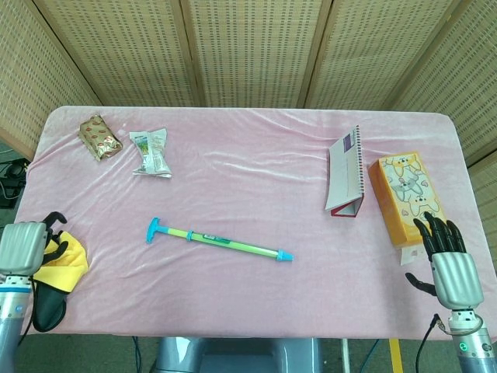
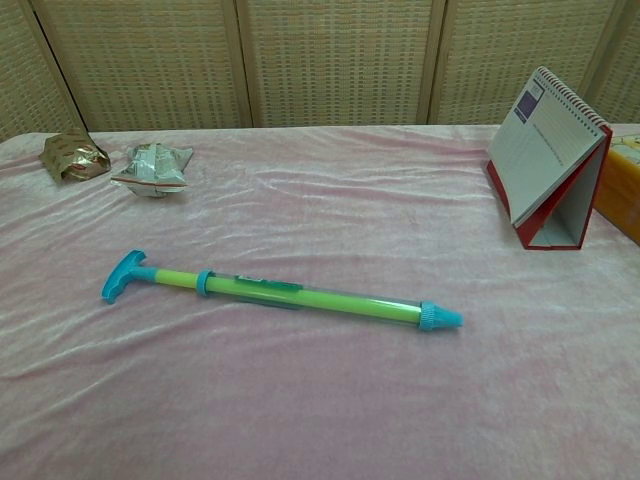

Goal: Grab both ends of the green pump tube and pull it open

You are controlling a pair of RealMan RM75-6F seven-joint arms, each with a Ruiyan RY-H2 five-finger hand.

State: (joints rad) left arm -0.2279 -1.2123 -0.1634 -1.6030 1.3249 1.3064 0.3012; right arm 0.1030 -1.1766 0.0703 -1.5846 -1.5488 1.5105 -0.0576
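Observation:
The green pump tube (image 1: 221,242) lies flat on the pink cloth, left of the table's middle. Its blue T-handle (image 1: 153,230) points left and its blue nozzle (image 1: 285,256) points right. The chest view shows the whole pump tube (image 2: 300,297) with nothing touching it. My left hand (image 1: 23,247) hovers at the table's left edge, far left of the handle, holding nothing, its dark fingers bent over the yellow item. At the front right corner my right hand (image 1: 448,260) has its fingers spread and pointing away from me, well right of the nozzle. Neither hand appears in the chest view.
A standing desk calendar (image 1: 345,175) and an orange box (image 1: 404,194) sit at the right, just ahead of my right hand. Two snack packets (image 1: 99,137) (image 1: 151,153) lie at the back left. A yellow and black soft item (image 1: 66,264) lies by my left hand.

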